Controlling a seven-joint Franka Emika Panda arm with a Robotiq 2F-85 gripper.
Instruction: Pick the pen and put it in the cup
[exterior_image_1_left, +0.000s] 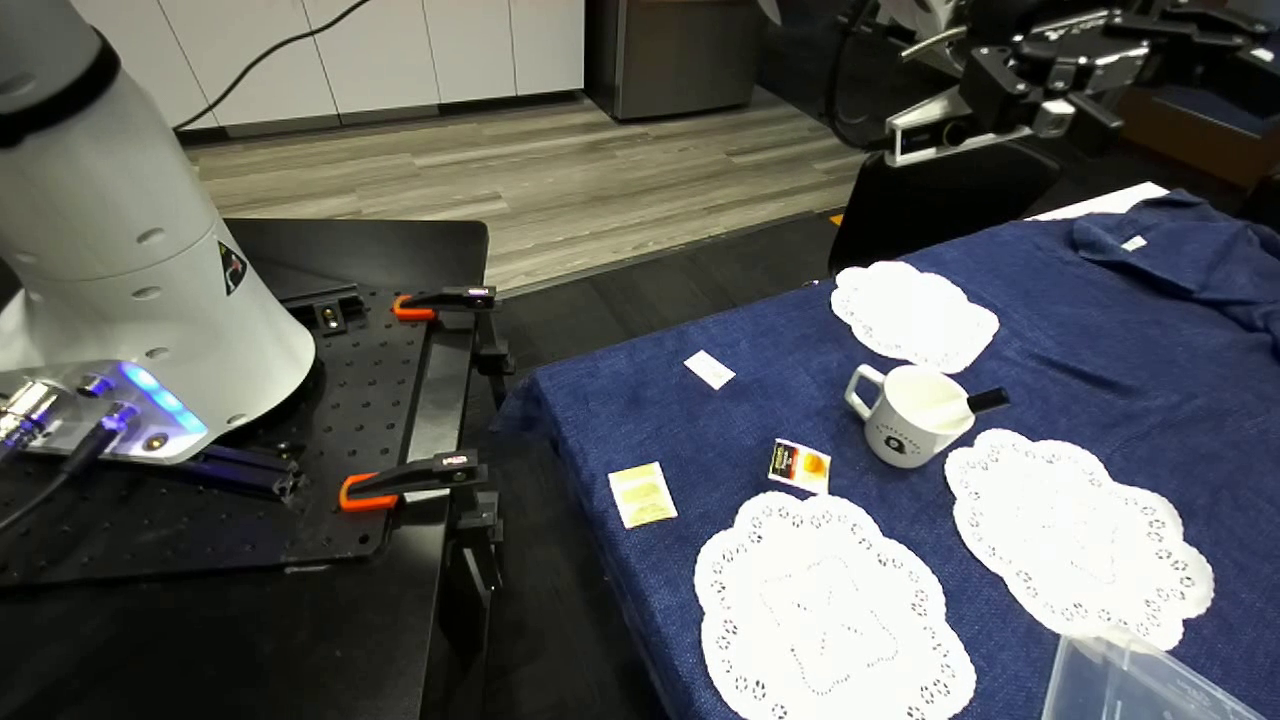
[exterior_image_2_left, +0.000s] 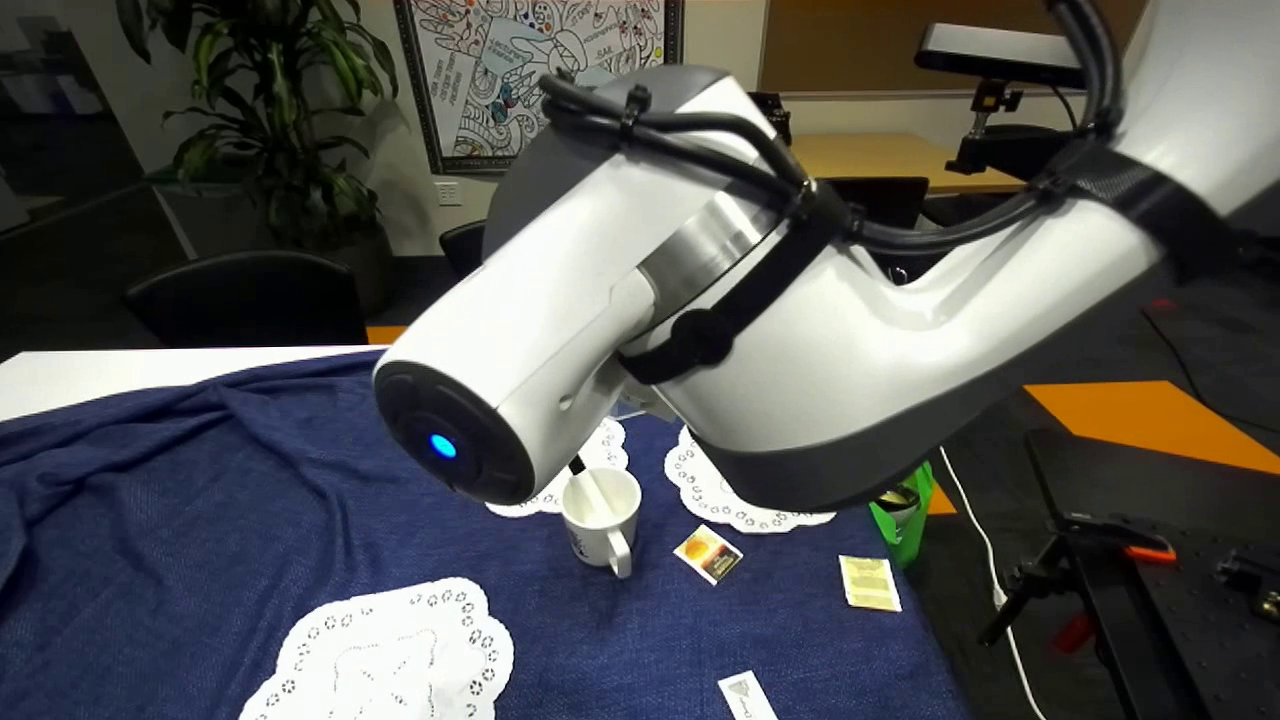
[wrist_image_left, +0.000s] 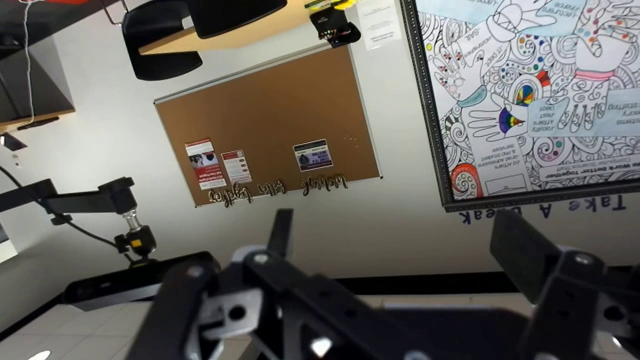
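Spread wide, the end effector (wrist_image_left: 395, 225) grips nothing and hangs high at the far right of an exterior view, well apart from the pen (exterior_image_1_left: 986, 401). The pen leans tilted in the upright cup (exterior_image_1_left: 905, 430), its dark end jutting past the right rim, so the task looks done to me. I expect it to be light, stiff, perhaps slippery; should it need lifting out, pinch that dark end gently, since the cup looks breakable and could tip. Outward, on the blue cloth (exterior_image_1_left: 620, 390) over the worktop (exterior_image_2_left: 130, 378), lie lace doilies (exterior_image_1_left: 1080, 540) and, left of the cup, tea sachets (exterior_image_1_left: 643, 495). In an exterior view the arm (exterior_image_2_left: 570, 270) largely hides the end effector, yet the pen's pale shaft shows clearly; the wrist view has neither pen nor cup, only surroundings such as a brown pinboard (wrist_image_left: 270, 120).
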